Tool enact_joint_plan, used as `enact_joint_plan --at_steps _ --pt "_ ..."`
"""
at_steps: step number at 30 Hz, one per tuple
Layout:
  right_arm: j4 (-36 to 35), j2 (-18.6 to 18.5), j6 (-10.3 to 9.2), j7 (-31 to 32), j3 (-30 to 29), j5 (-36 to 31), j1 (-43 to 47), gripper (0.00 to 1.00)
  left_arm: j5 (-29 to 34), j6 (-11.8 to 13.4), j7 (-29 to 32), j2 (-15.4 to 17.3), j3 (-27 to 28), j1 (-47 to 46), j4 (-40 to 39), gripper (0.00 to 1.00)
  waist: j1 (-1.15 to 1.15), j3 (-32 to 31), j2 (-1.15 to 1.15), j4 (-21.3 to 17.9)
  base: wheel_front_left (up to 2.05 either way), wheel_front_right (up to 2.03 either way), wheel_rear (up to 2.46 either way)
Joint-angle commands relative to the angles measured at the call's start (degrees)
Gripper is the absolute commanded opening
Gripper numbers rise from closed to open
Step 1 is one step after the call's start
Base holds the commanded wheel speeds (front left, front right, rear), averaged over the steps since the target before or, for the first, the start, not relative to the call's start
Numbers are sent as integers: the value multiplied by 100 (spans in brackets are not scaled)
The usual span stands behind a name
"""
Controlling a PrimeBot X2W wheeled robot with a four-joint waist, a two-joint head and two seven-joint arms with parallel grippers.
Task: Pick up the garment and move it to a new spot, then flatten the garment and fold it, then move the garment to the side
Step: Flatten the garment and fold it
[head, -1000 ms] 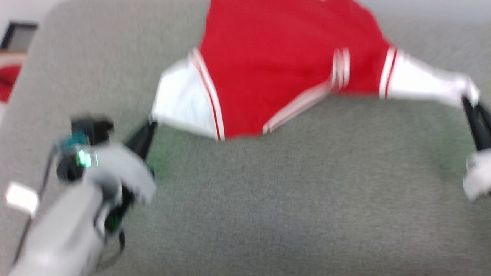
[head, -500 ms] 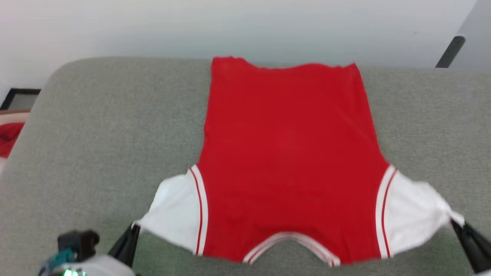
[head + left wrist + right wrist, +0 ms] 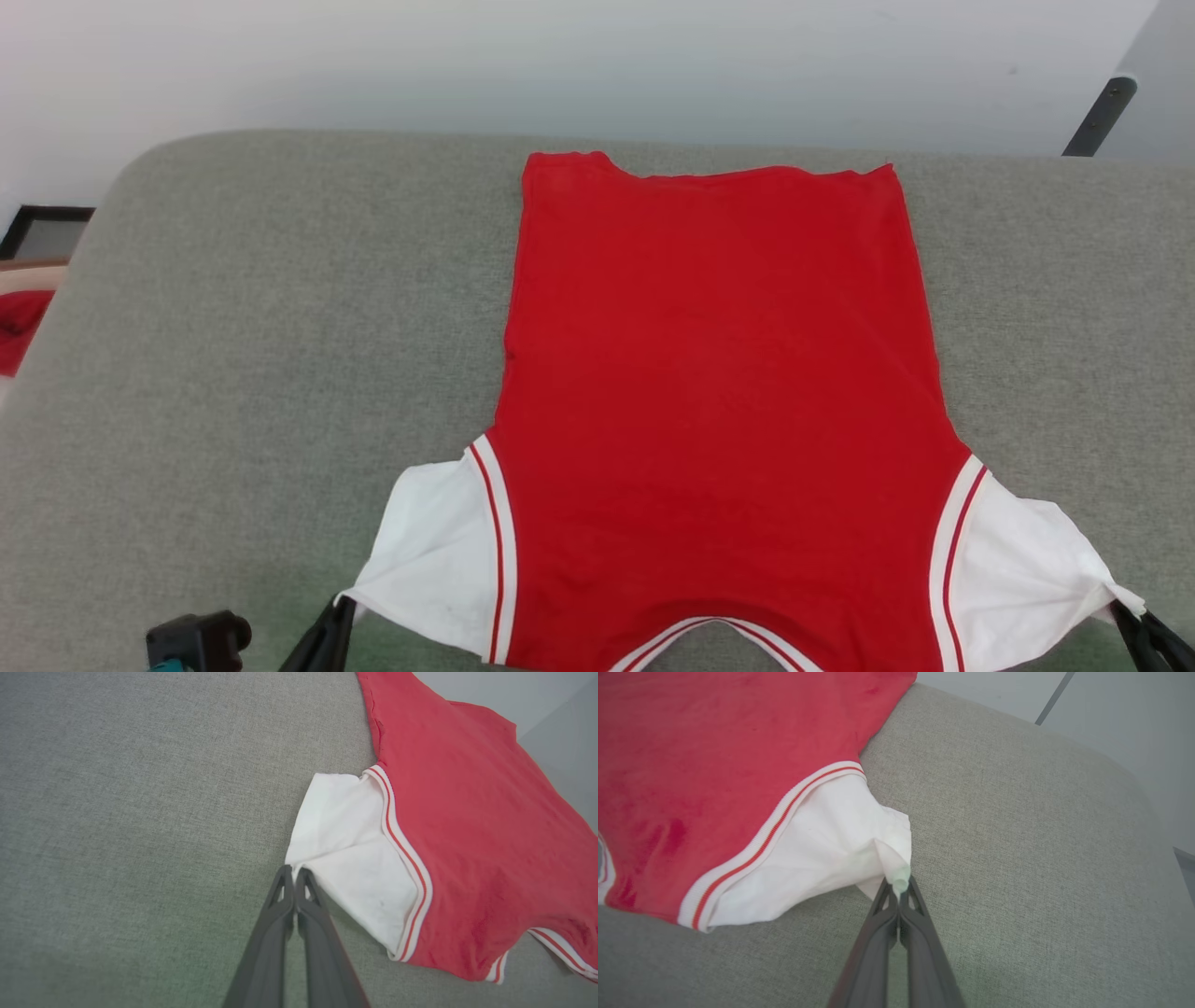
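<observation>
Landmark for all positions: grey pad (image 3: 261,327), woven fabric, rounded far corners.

Item: the garment (image 3: 719,392) lies spread on the pad, about midway across its width, plain red side up. No letters or number show on this face. The straight hem sits just short of the pad's far edge. The striped neckline (image 3: 715,623) sits toward the pad's near edge and is partly cut off at the bottom of the head view. The body is flat with few creases. Both white sleeves are drawn out sideways to points, one toward the pad's near-left part and one toward its near-right part.

Tool 1: left gripper (image 3: 294,873), low over the pad's near-left part. Its fingers are pressed together along their length, with the tips at the outer corner of the left sleeve (image 3: 345,840). The sleeve peaks at the tips, which reads as a pinch on that corner. The cloth between the tips is too small to make out.

Tool 2: right gripper (image 3: 899,889), low over the pad's near-right part. Its fingers are pressed together, and a small tuft of white cloth pokes out between the tips. It is pinching the outer corner of the right sleeve (image 3: 822,858), which gathers into folds toward the pinch.

Off the pad:
- A pale wall (image 3: 560,65) stands beyond the far edge.
- A dark slanted bar (image 3: 1102,112) shows beyond the far-right corner.
- A dark frame (image 3: 42,233) and a small red cloth (image 3: 19,322) lie past the left edge, both partly cut off.
</observation>
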Motion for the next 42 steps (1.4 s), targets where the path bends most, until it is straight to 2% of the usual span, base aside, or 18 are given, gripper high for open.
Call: enact_joint_plan --at_steps 1,4,5,6,7,16,21,25,28,34,42 --pt "-48 32 -6 51 -19 -14 31 0 -3 9 -15 -19 0 36 -17 0 0 22 0 13 0 0 0" --pt "-80 12 -6 235 43 27 -17 0 29 -16 -26 -63 -27 -46 -1 0 0 63 0 34 0 0 0" --pt "-111 -18 -6 306 88 36 -20 16 41 -30 -36 -90 -35 -81 5 0 0 79 0 46 0 0 0" --pt "-138 -18 -6 368 88 67 -22 52 63 -34 -47 -112 -38 -118 7 0 0 100 0 61 0 0 0" --pt "-158 -15 -6 451 79 79 -19 100 78 -49 -73 -140 -39 -151 15 0 0 120 0 75 0 0 0" --pt "-912 -5 -6 1418 -87 429 -50 100 212 -154 -168 -382 -150 -371 163 0 0 350 0 237 0 0 0" --pt "-1366 -251 -6 2048 -179 657 -848 100 296 -248 -191 -549 -263 -547 250 0 0 520 0 379 0 0 0" --pt "-1168 -548 -6 2299 -91 798 -1891 100 388 -345 -206 -679 -352 -738 344 0 0 667 0 542 0 0 0" --pt "-752 -752 -6 2436 77 944 -2775 100 458 -433 -196 -776 -418 -919 424 0 0 795 0 699 0 0 0" --pt "550 -1118 -6 2606 603 1188 -4462 100 594 -662 -172 -1062 -619 -1354 612 0 0 1113 0 1125 0 0 0" --pt "2307 -1430 -6 3093 1270 1345 -6153 100 723 -1019 -200 -1486 -876 -1863 951 0 0 1613 0 1737 0 0 0"
